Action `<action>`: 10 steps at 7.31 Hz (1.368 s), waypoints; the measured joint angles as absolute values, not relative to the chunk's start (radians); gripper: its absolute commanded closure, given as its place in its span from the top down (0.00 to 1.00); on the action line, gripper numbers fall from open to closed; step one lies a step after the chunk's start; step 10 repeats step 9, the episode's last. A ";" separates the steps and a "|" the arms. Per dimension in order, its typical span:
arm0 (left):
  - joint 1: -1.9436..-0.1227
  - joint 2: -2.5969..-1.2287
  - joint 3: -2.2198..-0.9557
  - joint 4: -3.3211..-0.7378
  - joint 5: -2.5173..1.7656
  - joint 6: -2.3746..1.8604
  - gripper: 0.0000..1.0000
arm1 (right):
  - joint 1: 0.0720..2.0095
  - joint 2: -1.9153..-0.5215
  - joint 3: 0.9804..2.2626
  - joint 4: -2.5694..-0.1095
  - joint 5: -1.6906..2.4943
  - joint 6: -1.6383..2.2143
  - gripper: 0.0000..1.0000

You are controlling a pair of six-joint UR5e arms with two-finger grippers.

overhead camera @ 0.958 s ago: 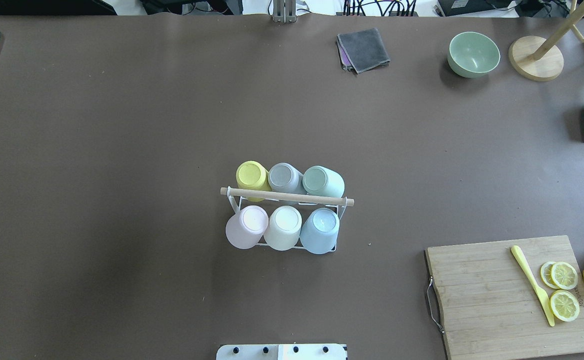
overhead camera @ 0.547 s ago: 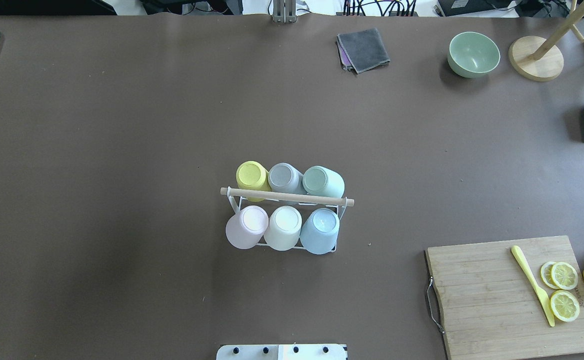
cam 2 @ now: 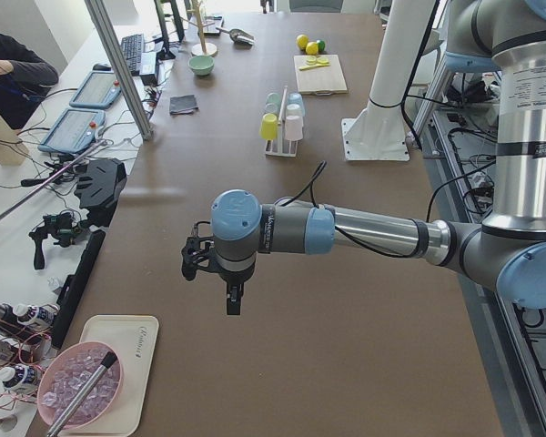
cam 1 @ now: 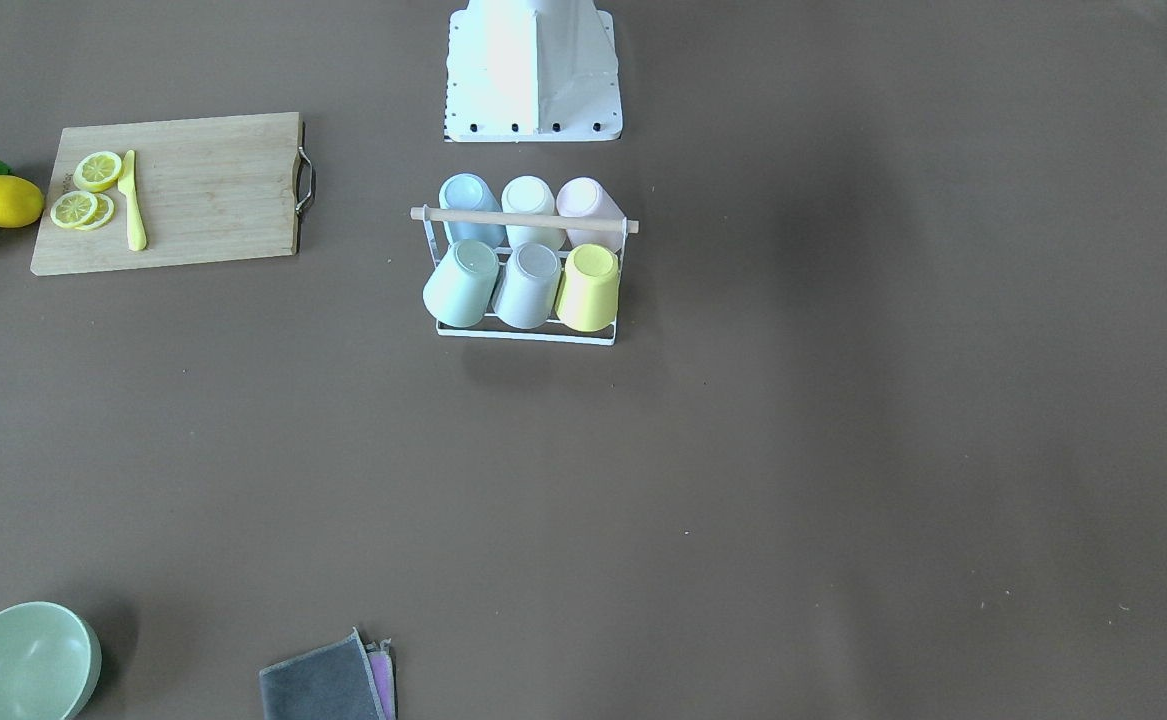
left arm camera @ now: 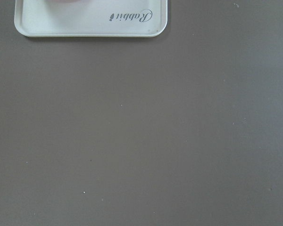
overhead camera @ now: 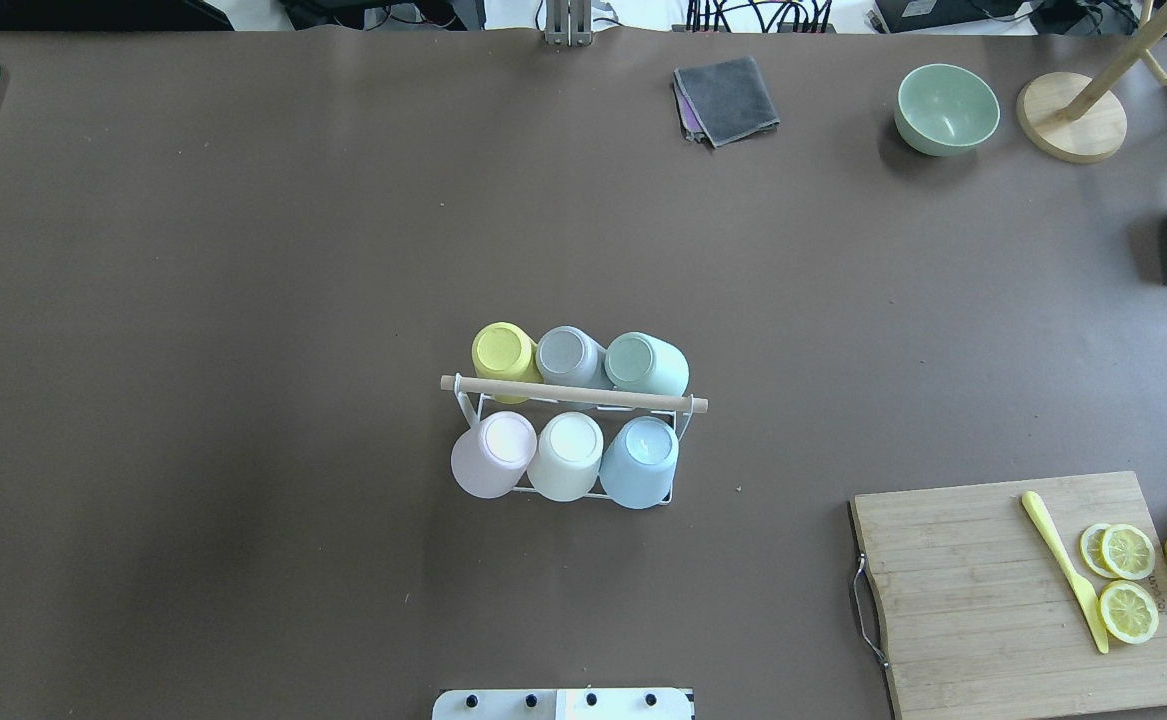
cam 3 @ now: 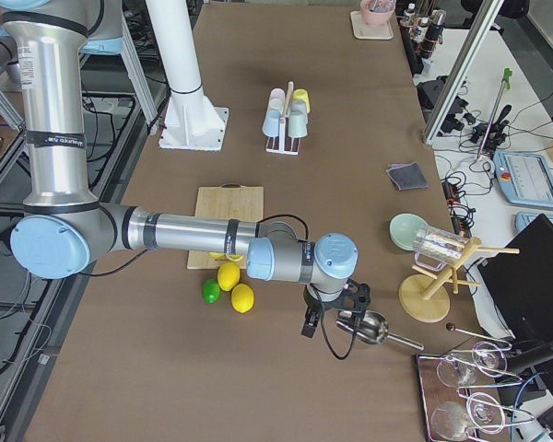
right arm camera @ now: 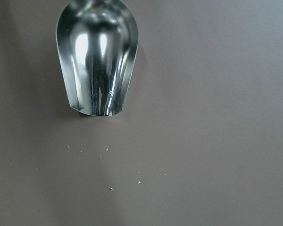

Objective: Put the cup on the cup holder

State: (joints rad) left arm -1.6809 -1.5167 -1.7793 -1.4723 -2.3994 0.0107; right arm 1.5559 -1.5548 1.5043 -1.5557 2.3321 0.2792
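Note:
The cup holder (overhead camera: 583, 394), a white wire rack with a light wooden rod handle, stands at the table's middle and also shows in the front-facing view (cam 1: 523, 218). Several cups sit upside down on its prongs: yellow (overhead camera: 503, 352), grey (overhead camera: 565, 352) and green (overhead camera: 643, 362) in the far row, pink (overhead camera: 495, 452), white (overhead camera: 568, 452) and blue (overhead camera: 643, 460) in the near row. My left gripper (cam 2: 200, 262) hovers far off at the table's left end, my right gripper (cam 3: 341, 304) at the right end over a metal scoop. I cannot tell whether either is open or shut.
A cutting board (overhead camera: 973, 600) with lemon slices and a yellow knife (overhead camera: 1063, 570) lies at the front right, lemons beside it. A green bowl (overhead camera: 946, 108), grey cloth (overhead camera: 728, 98), wooden stand (overhead camera: 1071, 115) and metal scoop (right arm camera: 96, 56) are far right. A white tray (left arm camera: 89, 19) is far left.

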 measured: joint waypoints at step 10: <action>-1.682 -1.506 -1.792 -1.474 -2.407 0.008 0.99 | 1.582 -1.563 1.507 -1.557 2.334 0.278 1.00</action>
